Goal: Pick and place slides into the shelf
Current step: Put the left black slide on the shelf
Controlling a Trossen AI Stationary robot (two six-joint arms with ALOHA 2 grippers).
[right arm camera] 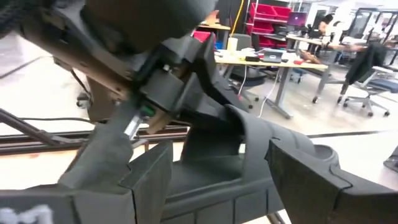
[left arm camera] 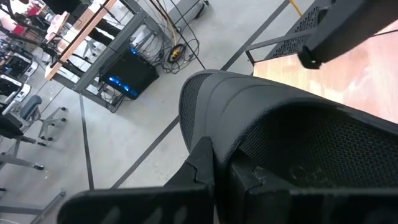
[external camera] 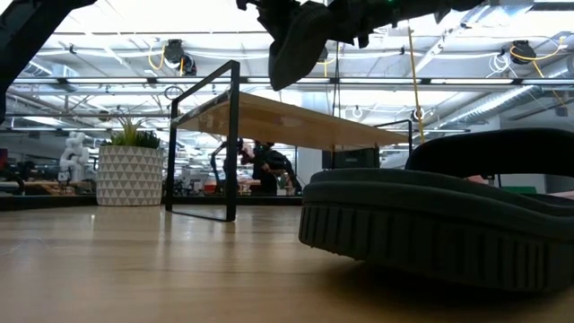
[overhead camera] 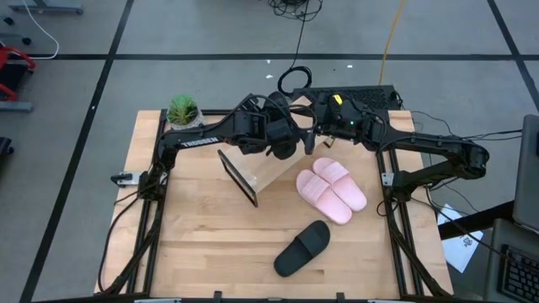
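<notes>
Mid-transfer above the shelf [overhead camera: 253, 172] at frame centre: one black slide [overhead camera: 285, 139] clamped by the left gripper [overhead camera: 290, 141], right gripper [overhead camera: 313, 135] part open at the same slide; other black slide [overhead camera: 303, 248] lower centre, pink pair [overhead camera: 331, 189] right of centre; next, lowering onto board.

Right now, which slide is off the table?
The black slide held up over the shelf by the left gripper. The other black slide and pink pair lie on the tabletop.

text: TROSSEN on the left arm | labels: none | numbers: none
</notes>
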